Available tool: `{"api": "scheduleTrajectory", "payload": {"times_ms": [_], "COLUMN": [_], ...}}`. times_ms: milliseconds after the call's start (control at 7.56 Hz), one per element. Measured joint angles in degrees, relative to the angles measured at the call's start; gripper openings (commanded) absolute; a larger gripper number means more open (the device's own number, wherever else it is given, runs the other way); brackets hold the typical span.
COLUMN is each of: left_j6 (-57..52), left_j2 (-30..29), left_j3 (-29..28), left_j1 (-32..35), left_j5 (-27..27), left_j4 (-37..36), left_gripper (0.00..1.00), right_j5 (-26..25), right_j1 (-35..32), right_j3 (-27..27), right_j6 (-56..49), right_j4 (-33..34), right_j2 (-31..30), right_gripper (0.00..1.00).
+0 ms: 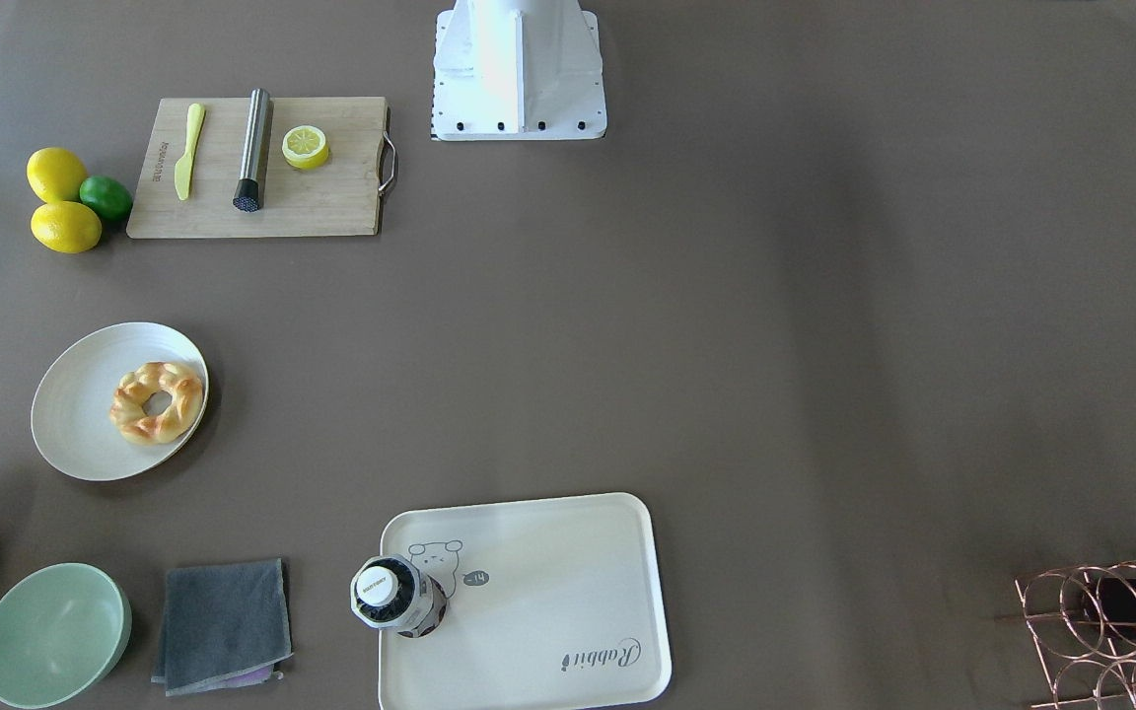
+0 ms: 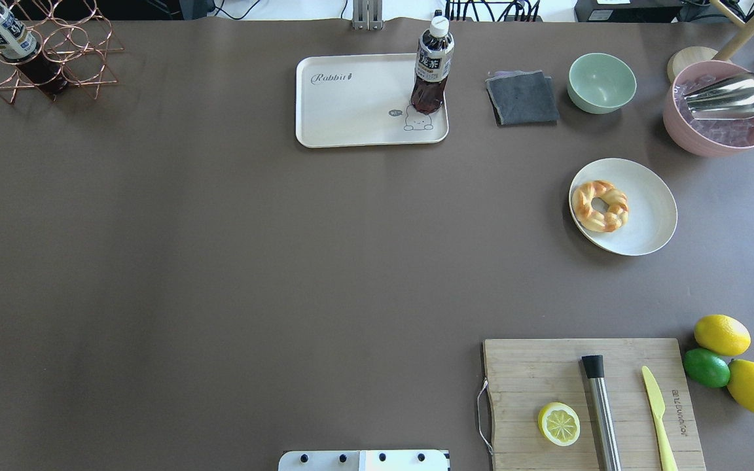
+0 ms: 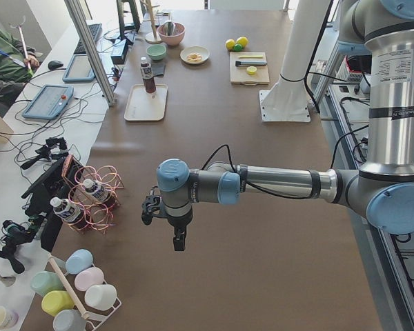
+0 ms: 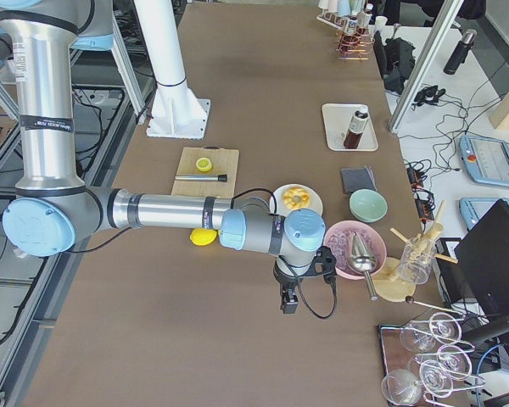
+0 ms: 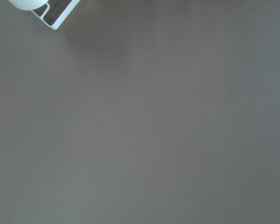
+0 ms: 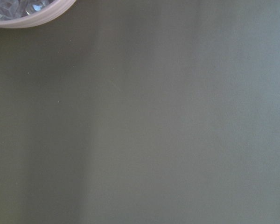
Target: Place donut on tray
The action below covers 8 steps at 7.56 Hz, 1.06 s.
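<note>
The donut (image 2: 599,206) is being held on a plate (image 2: 648,212), a bottle (image 2: 430,72) is standing at one corner of the tray (image 2: 351,108), and spread cannot be told for the left gripper (image 3: 179,241) or right gripper (image 4: 288,303).

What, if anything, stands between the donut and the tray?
Nothing lies on the table between the donut and the tray. A bottle stands upright at the tray's side nearest the donut, though.

Donut (image 1: 157,402): golden-brown, braided, paler yellow patches.
Tray (image 1: 568,552): cream-white, grey bear drawing, grey "Rabbit" script.
Plate (image 1: 75,409): off-white.
Bowl (image 1: 53,636): mint green.
Cloth (image 1: 223,621): dark grey.
Lime (image 1: 106,196): green.
Lemon half (image 1: 305,146): yellow, pale segmented face.
Cutting board (image 1: 331,202): light wood grain.
Bench (image 1: 726,345): plain brown.
</note>
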<state>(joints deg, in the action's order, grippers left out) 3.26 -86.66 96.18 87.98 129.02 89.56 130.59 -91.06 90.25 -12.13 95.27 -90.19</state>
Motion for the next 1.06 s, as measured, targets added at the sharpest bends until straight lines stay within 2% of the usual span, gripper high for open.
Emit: {"api": "scheduleTrajectory", "payload": {"times_ms": [1058], "left_j6": [0.2], "left_j2": [0.1], "left_j3": [1.7], "left_j1": [0.0], "left_j5": [0.0], "left_j4": [0.0], "left_gripper": [0.99], "right_j5": [0.1], "right_j1": [0.0], "right_j3": [0.5], "right_j6": [0.0], "right_j4": [0.0], "right_j2": [-0.2], "right_gripper": [1.00]}}
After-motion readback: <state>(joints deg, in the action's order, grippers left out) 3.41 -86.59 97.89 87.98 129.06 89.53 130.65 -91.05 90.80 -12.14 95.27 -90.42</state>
